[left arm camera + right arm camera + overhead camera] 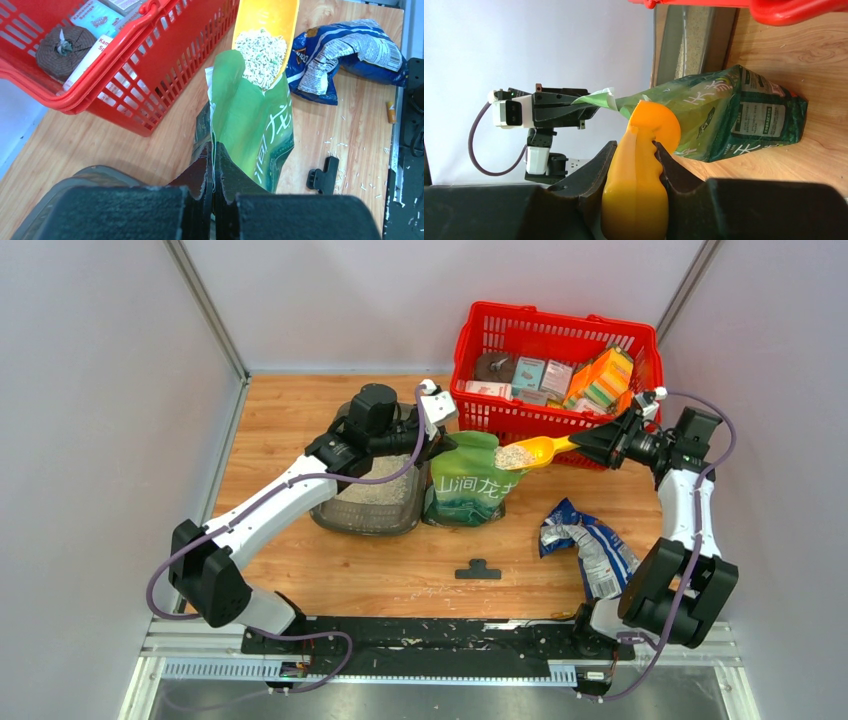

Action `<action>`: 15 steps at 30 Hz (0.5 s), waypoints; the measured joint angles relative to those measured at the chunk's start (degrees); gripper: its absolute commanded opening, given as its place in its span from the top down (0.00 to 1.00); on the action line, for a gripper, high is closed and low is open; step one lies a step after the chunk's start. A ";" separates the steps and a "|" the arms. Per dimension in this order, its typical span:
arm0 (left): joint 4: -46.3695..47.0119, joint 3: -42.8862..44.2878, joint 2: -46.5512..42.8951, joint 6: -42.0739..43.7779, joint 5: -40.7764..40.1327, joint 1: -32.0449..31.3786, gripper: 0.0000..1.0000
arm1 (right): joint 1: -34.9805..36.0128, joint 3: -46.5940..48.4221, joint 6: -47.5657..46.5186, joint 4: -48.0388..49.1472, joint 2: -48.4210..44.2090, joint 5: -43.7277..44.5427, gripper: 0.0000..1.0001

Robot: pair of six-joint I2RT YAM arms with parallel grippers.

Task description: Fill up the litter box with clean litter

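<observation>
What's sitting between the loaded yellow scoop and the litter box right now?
The green bag stands between them, its top edge pinched by the left gripper; the top view shows it.

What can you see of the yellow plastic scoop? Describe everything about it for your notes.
The yellow-orange plastic scoop looks smooth and glossy, with a deep rounded bowl narrowing into a handle. The right gripper is shut on the handle, holding it roughly level above the wooden table. Its bowl carries a heap of pale litter granules and sits at the open top of the green foil bag. Whether it touches the bag is unclear.
</observation>
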 measured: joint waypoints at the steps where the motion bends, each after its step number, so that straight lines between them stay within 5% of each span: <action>1: -0.02 0.00 0.00 0.00 -0.07 0.00 1.00 | -0.17 0.00 -0.07 -0.17 0.11 -0.11 1.00; 15: 0.00 0.00 0.00 0.00 -0.39 0.04 1.00 | -1.57 0.50 -0.52 -0.90 1.44 -1.64 1.00</action>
